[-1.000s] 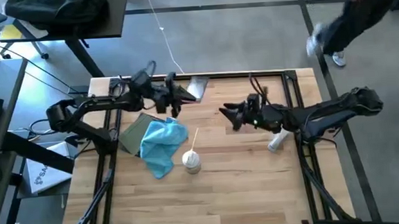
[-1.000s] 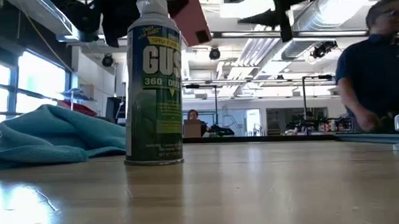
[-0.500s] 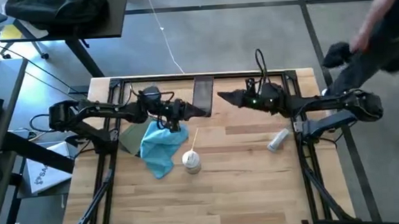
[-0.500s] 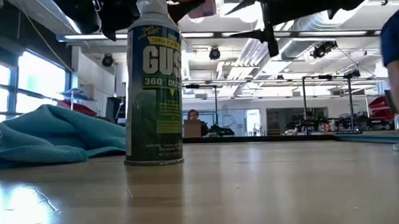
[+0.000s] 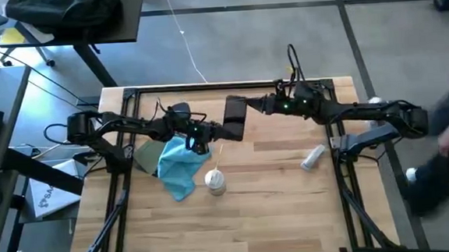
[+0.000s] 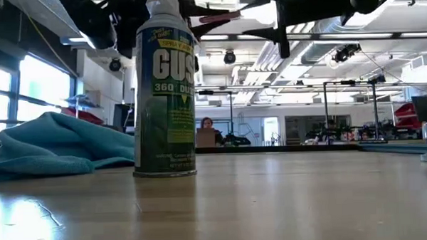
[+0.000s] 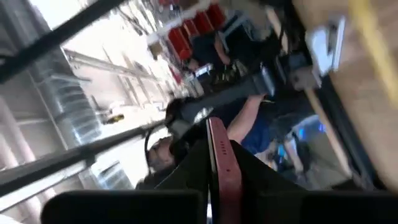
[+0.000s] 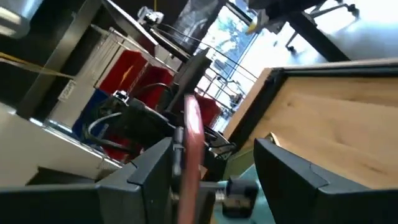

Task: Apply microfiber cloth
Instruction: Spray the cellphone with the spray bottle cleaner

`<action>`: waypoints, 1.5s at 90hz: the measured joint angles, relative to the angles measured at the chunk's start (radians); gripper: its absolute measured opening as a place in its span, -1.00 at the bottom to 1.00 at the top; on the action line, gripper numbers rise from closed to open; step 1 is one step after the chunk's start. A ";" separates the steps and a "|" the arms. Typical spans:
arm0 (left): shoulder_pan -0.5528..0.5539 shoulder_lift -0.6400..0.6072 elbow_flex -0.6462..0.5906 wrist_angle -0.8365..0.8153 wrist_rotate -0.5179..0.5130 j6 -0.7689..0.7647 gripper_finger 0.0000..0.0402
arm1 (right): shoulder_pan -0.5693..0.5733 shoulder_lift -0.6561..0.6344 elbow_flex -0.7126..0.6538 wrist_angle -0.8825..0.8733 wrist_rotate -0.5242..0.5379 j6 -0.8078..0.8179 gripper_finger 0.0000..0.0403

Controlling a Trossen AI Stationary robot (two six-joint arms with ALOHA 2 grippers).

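Note:
The light-blue microfiber cloth (image 5: 178,163) lies crumpled on the table's left half, also visible in the low view (image 6: 54,143); no gripper touches it. Above and to its right, my left gripper (image 5: 213,131) is shut on a flat dark slab with a pink-red edge (image 5: 236,117), held in the air. My right gripper (image 5: 256,106) is open at the slab's far right side. In the right wrist view the slab's edge (image 8: 191,143) stands between the fingers, close to one finger (image 8: 155,168). My left gripper pinches the slab's thin edge (image 7: 219,163) between its two fingers, coming level from the table's left. The slab is lifted clear of the table and lies about level, as a thin line in the low view (image 6: 217,17). My right gripper: I cannot tell whether its finger touches the slab.
A green spray can (image 5: 215,181) stands upright just right of the cloth. An olive pouch (image 5: 143,156) lies under the cloth's left side. A small white bottle (image 5: 314,157) lies on the right half. A person (image 5: 445,151) moves past the table's right side.
My left gripper has carried the slab toward the table's right and near side and turned it from tilted to about level. My right gripper has gone toward the far edge and up to the slab's right side. The person has walked along the right.

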 joint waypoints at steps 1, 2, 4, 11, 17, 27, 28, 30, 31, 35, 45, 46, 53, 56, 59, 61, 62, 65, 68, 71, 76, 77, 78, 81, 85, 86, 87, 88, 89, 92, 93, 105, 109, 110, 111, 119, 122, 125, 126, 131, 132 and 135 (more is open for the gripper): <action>-0.001 0.002 0.000 0.000 0.000 0.005 -0.95 | 0.000 0.004 0.002 0.000 -0.003 -0.002 -0.04; -0.003 0.003 0.000 0.000 0.001 0.009 -0.95 | 0.001 0.008 0.005 0.001 -0.006 -0.003 -0.04; -0.005 0.007 0.000 0.000 0.000 0.016 -0.95 | 0.002 0.016 0.011 0.000 -0.011 -0.004 -0.04; -0.007 0.022 0.000 0.003 0.000 0.040 -0.95 | 0.009 0.050 0.033 -0.003 -0.027 -0.002 -0.04; -0.006 0.037 0.000 0.013 -0.002 0.065 -0.95 | 0.015 0.079 0.054 0.001 -0.035 0.005 -0.04; -0.003 0.049 0.000 0.044 -0.012 0.073 -0.95 | 0.019 0.123 0.088 0.004 -0.039 -0.008 -0.09; -0.003 0.049 0.000 0.047 -0.012 0.072 -0.95 | 0.020 0.127 0.091 0.004 -0.039 -0.010 -0.11; -0.003 0.049 0.000 0.050 -0.012 0.069 -0.95 | 0.023 0.133 0.099 0.005 -0.039 -0.013 -0.13; -0.003 0.049 0.000 0.051 -0.013 0.066 -0.95 | 0.023 0.136 0.102 0.006 -0.039 -0.015 -0.15; -0.003 0.050 0.000 0.047 -0.015 0.057 -0.95 | 0.023 0.148 0.114 0.009 -0.044 -0.021 -0.22; -0.003 0.052 0.000 0.045 -0.016 0.028 -0.95 | 0.028 0.175 0.132 0.007 -0.053 -0.026 -0.46; -0.003 0.052 0.000 0.046 -0.016 0.024 -0.95 | 0.029 0.176 0.133 0.006 -0.053 -0.029 -0.49; -0.003 0.052 0.000 0.052 -0.019 0.007 -0.93 | 0.030 0.177 0.142 0.001 -0.049 -0.055 -0.73; -0.003 0.050 0.001 0.056 -0.024 -0.008 -0.91 | 0.030 0.177 0.144 0.002 -0.049 -0.067 -0.84; -0.004 0.049 0.002 0.055 -0.035 -0.023 -0.90 | 0.030 0.177 0.145 0.003 -0.053 -0.075 -0.91; -0.004 0.049 0.002 0.052 -0.042 -0.028 -0.89 | 0.030 0.177 0.147 0.005 -0.054 -0.084 -0.93; -0.004 0.049 0.002 0.051 -0.045 -0.029 -0.88 | 0.030 0.177 0.148 0.007 -0.053 -0.089 -0.94; -0.003 0.050 0.001 0.050 -0.050 -0.033 -0.86 | 0.030 0.177 0.149 0.009 -0.049 -0.096 -0.94; -0.003 0.050 0.001 0.048 -0.055 -0.039 -0.84 | 0.030 0.177 0.149 0.009 -0.049 -0.099 -0.94; -0.003 0.050 0.001 0.045 -0.059 -0.044 -0.82 | 0.030 0.177 0.149 0.008 -0.049 -0.101 -0.96; -0.004 0.051 0.001 0.040 -0.057 -0.057 -0.77 | 0.030 0.176 0.149 0.011 -0.046 -0.112 -0.97; -0.005 0.051 0.001 0.040 -0.056 -0.063 -0.76 | 0.030 0.176 0.149 0.012 -0.046 -0.113 -0.98; -0.006 0.052 0.001 0.040 -0.054 -0.069 -0.75 | 0.030 0.176 0.149 0.014 -0.046 -0.114 -0.98; -0.008 0.052 0.001 0.040 -0.047 -0.104 -0.71 | 0.030 0.176 0.149 0.019 -0.050 -0.115 -0.98; -0.009 0.047 0.001 0.040 -0.024 -0.165 -0.66 | 0.030 0.174 0.149 0.024 -0.058 -0.115 -0.98; -0.008 0.045 0.001 0.040 -0.016 -0.181 -0.65 | 0.030 0.174 0.149 0.025 -0.059 -0.115 -0.98; -0.008 0.044 0.001 0.040 -0.009 -0.198 -0.64 | 0.030 0.173 0.149 0.026 -0.060 -0.115 -0.98; -0.008 0.043 0.001 0.041 -0.002 -0.215 -0.63 | 0.030 0.173 0.149 0.026 -0.060 -0.115 -0.98; -0.007 0.041 0.001 0.042 0.007 -0.232 -0.61 | 0.030 0.172 0.149 0.026 -0.061 -0.115 -0.98; -0.006 0.033 0.001 0.043 0.032 -0.285 -0.57 | 0.030 0.172 0.155 0.026 -0.066 -0.115 -0.99; -0.005 0.029 0.001 0.042 0.038 -0.303 -0.55 | 0.030 0.172 0.157 0.026 -0.067 -0.115 -0.99; 0.012 -0.018 0.001 0.037 0.134 -0.514 -0.38 | 0.030 0.170 0.184 0.030 -0.078 -0.135 -0.99; 0.019 -0.033 -0.001 0.036 0.175 -0.582 -0.32 | 0.029 0.169 0.193 0.034 -0.078 -0.166 -0.99; 0.020 -0.037 -0.001 0.037 0.184 -0.597 -0.31 | 0.029 0.169 0.196 0.033 -0.077 -0.173 -0.99; 0.022 -0.041 -0.001 0.039 0.192 -0.613 -0.29 | 0.029 0.169 0.198 0.033 -0.077 -0.179 -0.99; 0.039 -0.070 0.000 0.028 0.228 -0.721 -0.20 | 0.026 0.165 0.217 0.010 -0.065 -0.224 -1.00; 0.048 -0.078 0.000 0.016 0.235 -0.766 -0.17 | 0.025 0.165 0.227 0.005 -0.062 -0.242 -1.00; 0.058 -0.085 0.000 -0.002 0.236 -0.814 -0.15 | 0.025 0.160 0.238 0.001 -0.061 -0.258 -1.00; 0.063 -0.088 0.000 -0.007 0.237 -0.833 -0.14 | 0.025 0.157 0.241 -0.002 -0.061 -0.264 -1.00; 0.084 -0.106 0.000 -0.038 0.243 -0.927 -0.12 | 0.025 0.139 0.255 -0.033 -0.061 -0.302 -1.00; 0.089 -0.111 0.000 -0.044 0.245 -0.947 -0.11 | 0.025 0.136 0.259 -0.039 -0.062 -0.312 -1.00; 0.107 -0.127 0.000 -0.058 0.253 -1.003 -0.10 | 0.026 0.127 0.270 -0.057 -0.062 -0.340 -1.00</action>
